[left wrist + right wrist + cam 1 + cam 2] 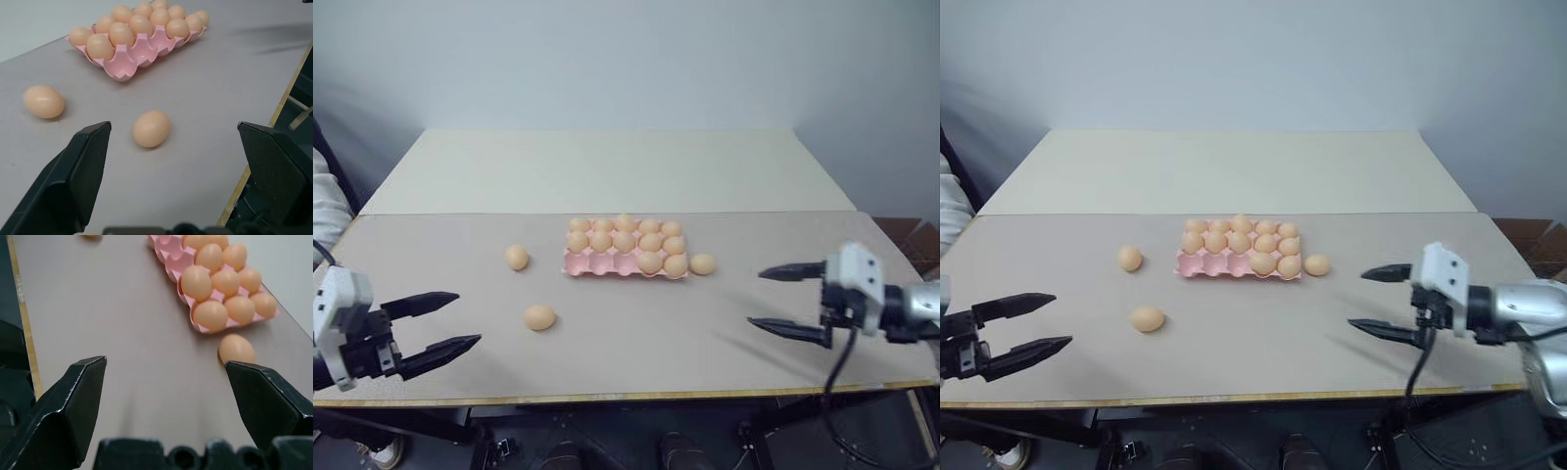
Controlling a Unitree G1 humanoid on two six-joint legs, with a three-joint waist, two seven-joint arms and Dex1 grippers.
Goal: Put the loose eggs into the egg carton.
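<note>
Your left hand (458, 321) hangs low over the near left corner of the counter (636, 343), fingers spread wide, nothing between them. Your right hand (775, 299) sits over the near right side, jaws likewise wide apart and empty, pointing in toward the middle.

The egg carton (607, 264) lies mid-counter, well ahead of both hands and between them. Its two far rows look full. In the near row the two cells closest to your right hand hold eggs; the three toward your left hand stand bare pink.

Loose eggs, three on the counter:
- One egg (539, 316) lies nearest your left hand, ahead of its fingertips and a little inward. In the left wrist view it sits between the two fingers' lines, apart from both.
- A second egg (517, 257) lies farther out from that hand, just off the carton's left end, not touching it.
- A third egg (702, 263) rests just beside the carton's right end, ahead of and inward from your right hand. In the right wrist view it shows just past one fingertip (254, 382); whether it touches the carton you cannot tell.

A person's pale sleeve (325, 211) shows at the far left edge, beyond your left hand.
</note>
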